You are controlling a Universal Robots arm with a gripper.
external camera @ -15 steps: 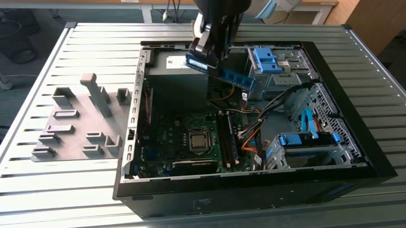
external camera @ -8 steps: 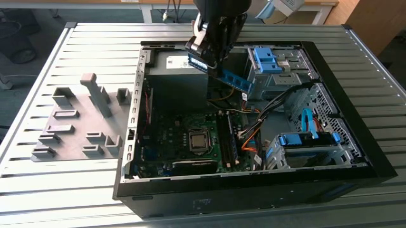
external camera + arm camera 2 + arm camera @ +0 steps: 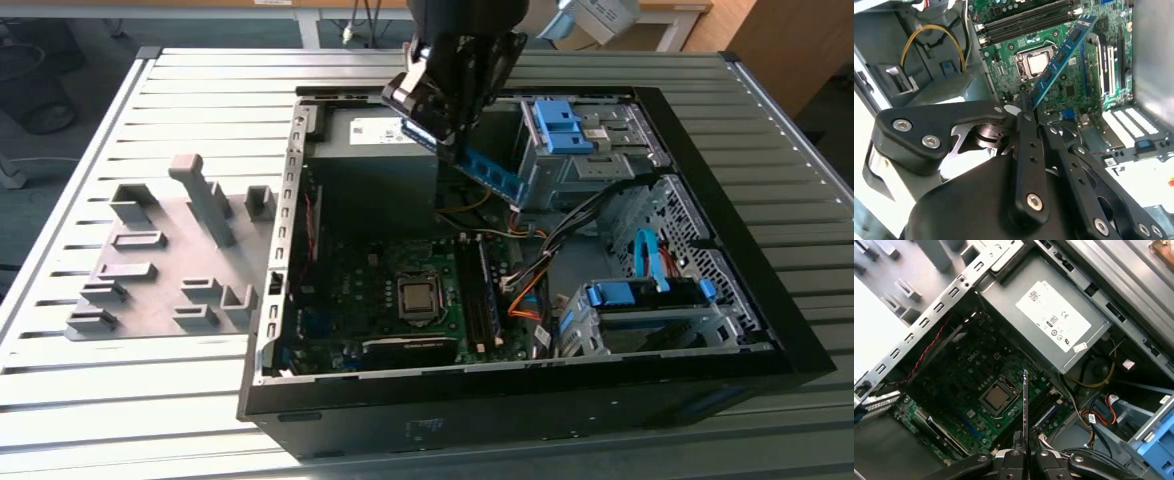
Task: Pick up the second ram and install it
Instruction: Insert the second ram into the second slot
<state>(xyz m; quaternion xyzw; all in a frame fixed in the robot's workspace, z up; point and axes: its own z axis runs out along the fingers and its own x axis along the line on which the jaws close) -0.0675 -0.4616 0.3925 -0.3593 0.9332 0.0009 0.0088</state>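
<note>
The second ram (image 3: 489,172) is a thin blue-green board with black chips, held tilted in the air above the open computer case (image 3: 747,330). My gripper (image 3: 446,136) is shut near its middle. In the second wrist view the ram (image 3: 1061,54) slants out from the fingers (image 3: 1026,116) over the green motherboard (image 3: 1004,70), near the processor socket (image 3: 1037,62). In the first wrist view the ram (image 3: 1025,407) appears edge-on as a thin line rising from the gripper (image 3: 1025,454), above the memory slots (image 3: 1048,409).
A grey power supply (image 3: 371,150) with a white label fills the case's far corner. Blue drive cages (image 3: 567,128) (image 3: 643,300) and loose cables (image 3: 534,268) lie at the exterior view's right. A grey holder plate with blocks (image 3: 171,262) rests on the slatted table (image 3: 120,410).
</note>
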